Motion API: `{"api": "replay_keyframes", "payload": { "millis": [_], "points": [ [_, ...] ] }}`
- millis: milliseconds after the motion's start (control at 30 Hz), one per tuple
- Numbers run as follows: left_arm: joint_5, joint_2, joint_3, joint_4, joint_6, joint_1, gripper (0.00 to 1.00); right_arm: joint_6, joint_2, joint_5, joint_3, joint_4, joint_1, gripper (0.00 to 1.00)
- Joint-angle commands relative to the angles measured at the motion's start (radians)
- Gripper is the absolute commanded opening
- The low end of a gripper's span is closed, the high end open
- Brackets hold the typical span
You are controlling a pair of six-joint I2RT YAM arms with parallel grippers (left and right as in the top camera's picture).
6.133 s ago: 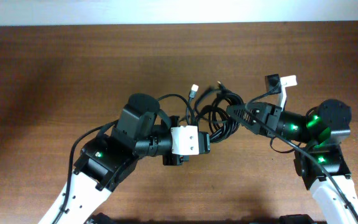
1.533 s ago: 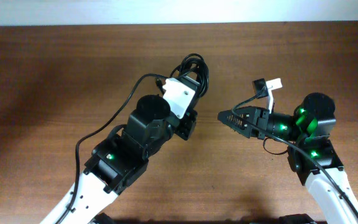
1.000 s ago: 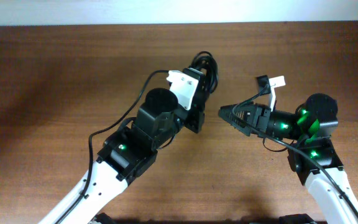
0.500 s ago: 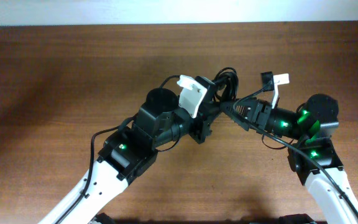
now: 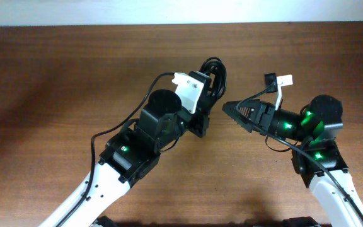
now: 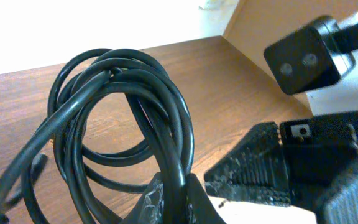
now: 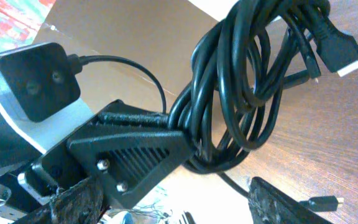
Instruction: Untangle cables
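Half a second ago my two arms were nearly meeting; since then my left tool [image 5: 208,81] has drawn back and taken the cables [image 5: 215,68] with it, so a gap has opened again. It is clenched on several strands at once, low on the loops. The coil stands up out of it, clear of the surface [image 5: 55,94].

My right tool [image 5: 227,108] points at that coil from just beside it, spread wide and grasping nothing. From its own camera the loops hang ahead of its fingers, and nothing touches them.

I judge that very little of the untangling is done. Both cords are wound together as one coil with loops passing through one another, and I can't follow either cord on its own. A pale-tipped plug [image 7: 342,48] sticks out at one side of the coil. A small plug [image 7: 325,200] shows lower down, towards the surface.

Nearly all the work is left. The right tool needs to take one free end or a single strand, draw it out through the loops, and lay the two cords down apart.
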Motion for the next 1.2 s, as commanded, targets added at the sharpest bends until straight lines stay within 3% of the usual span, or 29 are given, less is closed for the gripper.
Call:
{"api": "replay_keyframes", "payload": {
  "millis": [0, 267, 567, 1033, 1167],
  "points": [
    [-0.040, 0.001, 0.012, 0.023, -0.018, -0.003, 0.00, -0.010, 0.001, -0.032, 0.008, 0.001, 0.005, 0.73],
    [0.051, 0.029, 0.012, 0.036, -0.048, -0.012, 0.00, -0.010, 0.001, -0.031, 0.008, 0.013, 0.005, 0.73],
    [0.051, 0.082, 0.012, 0.134, -0.048, -0.076, 0.00, -0.011, 0.001, -0.028, 0.008, 0.012, 0.004, 0.73],
    [0.045, -0.041, 0.012, 0.071, -0.040, -0.054, 0.00, -0.012, 0.001, -0.001, 0.008, 0.012, 0.004, 0.73],
    [0.122, -0.047, 0.012, 0.048, -0.040, -0.053, 0.00, -0.011, 0.001, 0.015, 0.008, 0.013, 0.004, 0.73]
  ]
}}
